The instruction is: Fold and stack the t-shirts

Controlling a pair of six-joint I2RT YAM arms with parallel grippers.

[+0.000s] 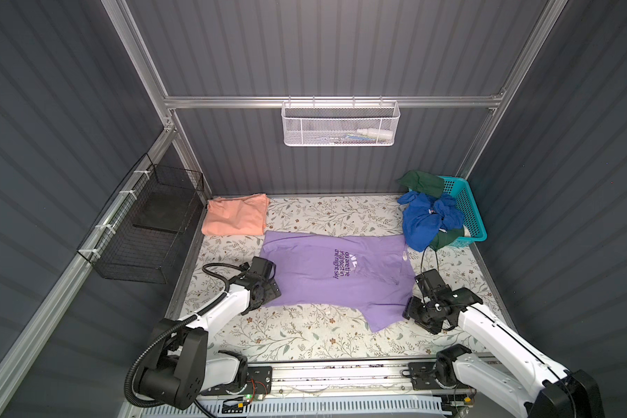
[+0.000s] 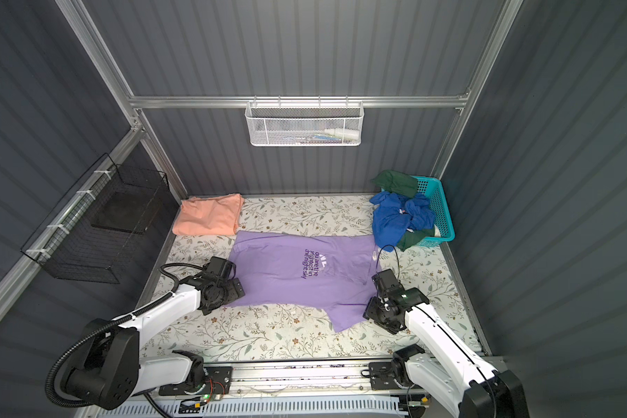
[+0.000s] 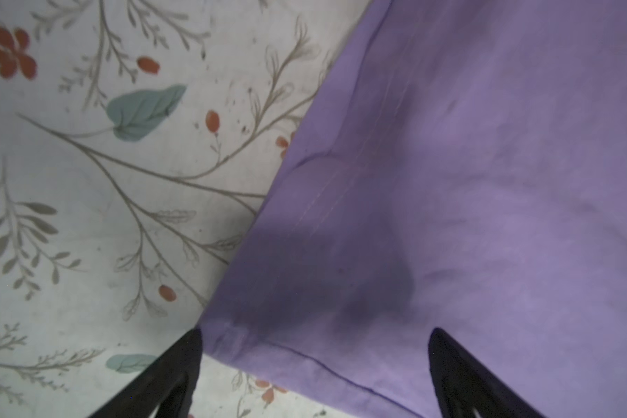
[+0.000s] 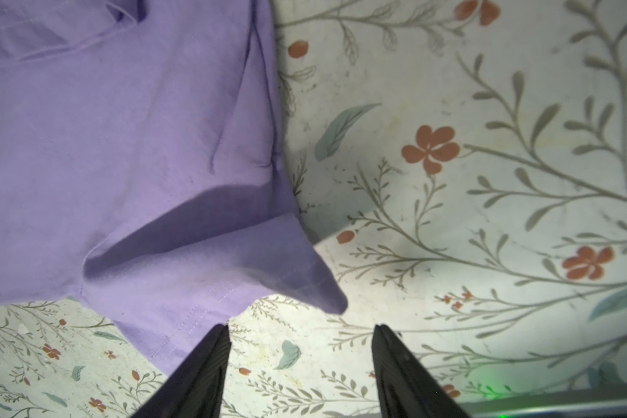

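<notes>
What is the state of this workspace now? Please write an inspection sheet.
Surface: floral tablecloth, flat.
Job's things: lavender t-shirt spread flat in the middle; salmon t-shirt folded at far left.
Clutter: turquoise basket far right, blue garment and green garment spilling out.
Grippers: left gripper open over the lavender shirt's corner; right gripper open beside its sleeve, empty.
Cables: black hose on left arm; thin cable loop near right wrist.
Surroundings: white mesh basket on rear rail; black wire basket at left wall.
</notes>
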